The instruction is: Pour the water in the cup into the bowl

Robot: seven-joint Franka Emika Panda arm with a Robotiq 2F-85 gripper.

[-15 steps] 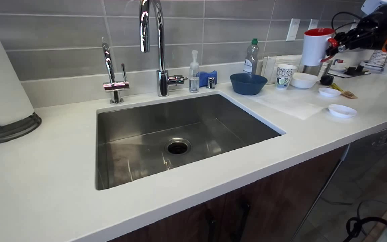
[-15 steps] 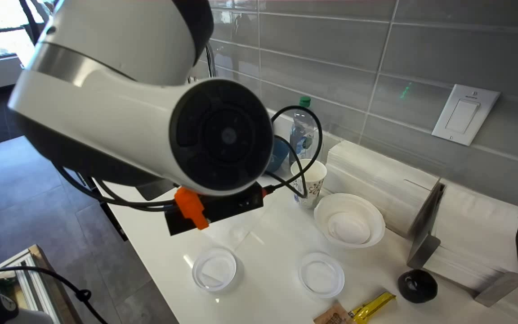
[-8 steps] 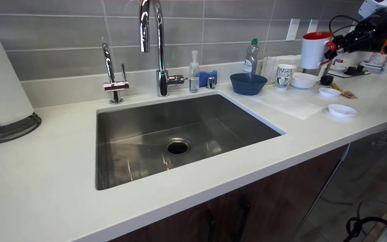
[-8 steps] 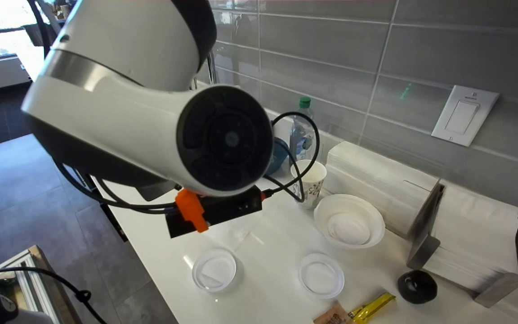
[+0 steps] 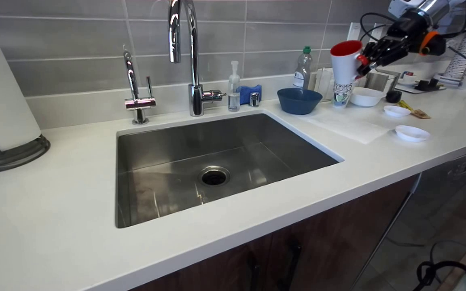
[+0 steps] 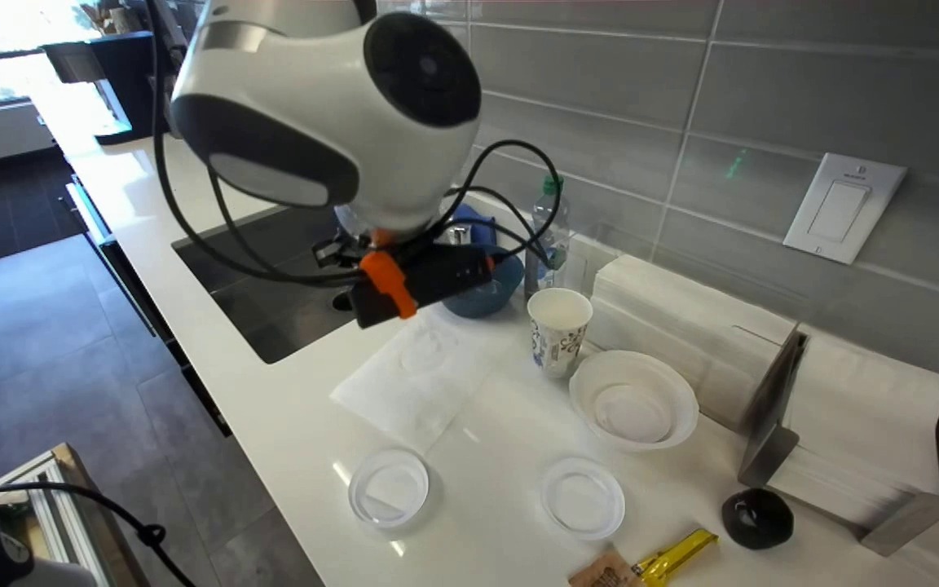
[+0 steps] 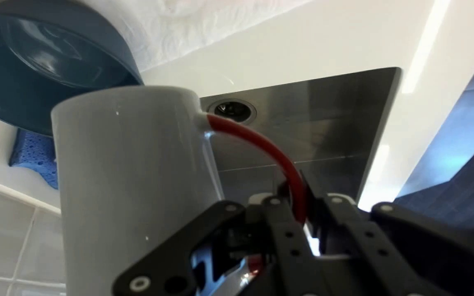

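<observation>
The cup (image 5: pixel 343 68), a white mug with a red inside, is in the air and leans slightly to the left in an exterior view. My gripper (image 5: pixel 365 66) is shut on its red handle (image 7: pixel 268 146); in the wrist view the handle runs between the fingertips. On the counter stands the blue bowl (image 5: pixel 299 103), lower than the cup and to its left. In the wrist view the bowl (image 7: pixel 105 31) shows just beyond the cup's base end. The arm blocks the cup in an exterior view where the bowl (image 6: pixel 486 300) is partly covered. Water inside the cup cannot be seen.
A patterned paper cup (image 6: pixel 557 334) and a white bowl (image 6: pixel 681 395) stand near the blue bowl. Behind it is a soap bottle (image 5: pixel 302 68). The sink (image 5: pixel 225 133) opens beside it, with the tall faucet (image 5: pixel 194 52) at the back. Napkin stacks (image 6: pixel 689 326) line the wall.
The gripper has carried the cup left in an exterior view, closer to the blue bowl, and the cup now leans a little. Beforehand it hung nearly upright. The grip on the handle is unchanged.
</observation>
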